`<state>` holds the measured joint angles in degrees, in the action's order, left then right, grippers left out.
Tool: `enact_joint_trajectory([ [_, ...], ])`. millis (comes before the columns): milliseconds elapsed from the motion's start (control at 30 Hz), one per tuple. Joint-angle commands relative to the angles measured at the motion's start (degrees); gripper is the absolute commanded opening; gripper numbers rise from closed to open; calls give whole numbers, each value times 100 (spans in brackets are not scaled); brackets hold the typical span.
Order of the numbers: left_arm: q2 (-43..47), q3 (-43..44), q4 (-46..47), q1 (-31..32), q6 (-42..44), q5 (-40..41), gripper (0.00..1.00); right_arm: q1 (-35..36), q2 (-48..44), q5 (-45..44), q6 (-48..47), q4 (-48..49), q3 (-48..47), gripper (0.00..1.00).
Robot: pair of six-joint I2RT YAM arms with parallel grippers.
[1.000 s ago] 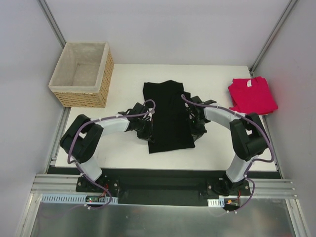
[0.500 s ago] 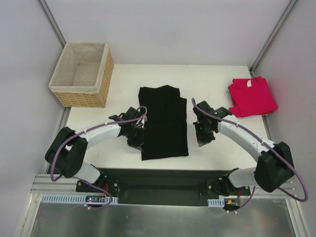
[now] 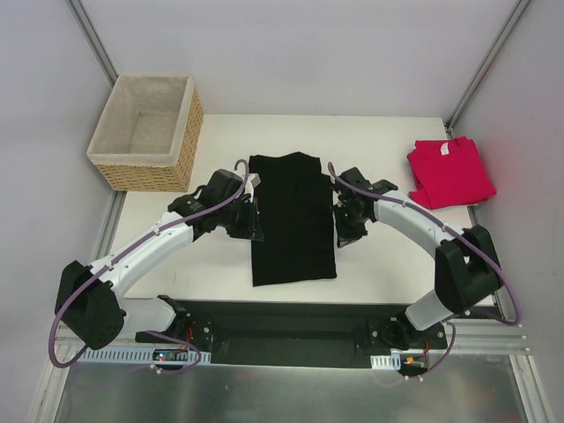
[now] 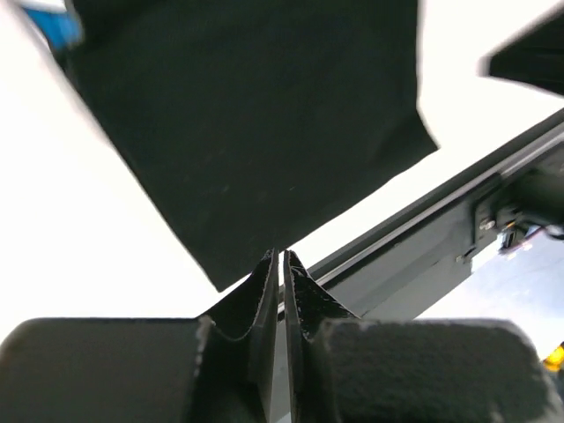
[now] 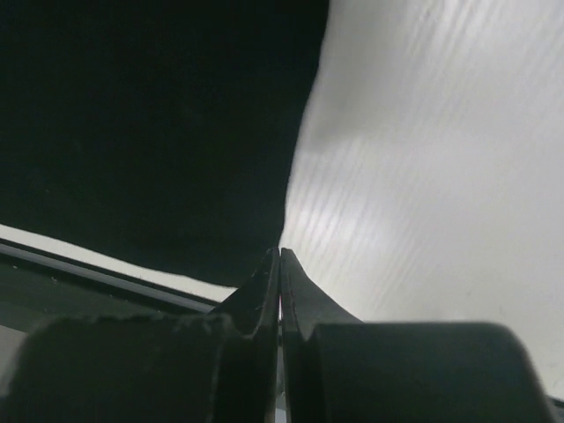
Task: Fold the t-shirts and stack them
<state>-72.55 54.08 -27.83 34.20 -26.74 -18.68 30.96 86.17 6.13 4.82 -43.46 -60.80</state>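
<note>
The black t-shirt (image 3: 292, 217) lies flat in the middle of the table, folded into a long strip with a bit of blue print showing at its left edge. It fills the top of the left wrist view (image 4: 247, 115) and the upper left of the right wrist view (image 5: 150, 132). My left gripper (image 3: 252, 226) sits at the strip's left edge, shut, with nothing between its fingers (image 4: 282, 257). My right gripper (image 3: 343, 231) is beside the right edge, also shut and empty (image 5: 280, 252). The pinkish-red t-shirt (image 3: 449, 170) lies folded at the back right.
A wicker basket with a pale lining (image 3: 145, 132) stands at the back left corner. The black front rail (image 3: 291, 322) runs just below the shirt's near hem. White walls close in both sides.
The black shirt slid a little toward the front left a second ago and has lain still since. Both grippers have moved back along its sides, the right one in toward its edge.
</note>
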Motion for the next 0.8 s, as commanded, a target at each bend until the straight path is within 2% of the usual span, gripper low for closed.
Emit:
enact_joint_trajectory([
  [0,241,190,-257,52,-103,372,6,6,662,345,-455,531,-696,1],
  [100,417,225,-257,52,-103,653,7,-46,1276,283,-727,593,-1380,1],
  [200,505,383,-284,52,-77,743,7,-160,1788,310,-903,287,-2371,1],
  [300,497,515,-328,52,-51,751,7,-213,2193,-32,-983,-74,-3093,1],
  [533,470,507,-337,43,-68,716,5,-363,2930,178,-1141,-92,-3903,1],
  [767,909,357,-363,43,-121,971,4,-363,3678,494,-887,74,-4326,1],
])
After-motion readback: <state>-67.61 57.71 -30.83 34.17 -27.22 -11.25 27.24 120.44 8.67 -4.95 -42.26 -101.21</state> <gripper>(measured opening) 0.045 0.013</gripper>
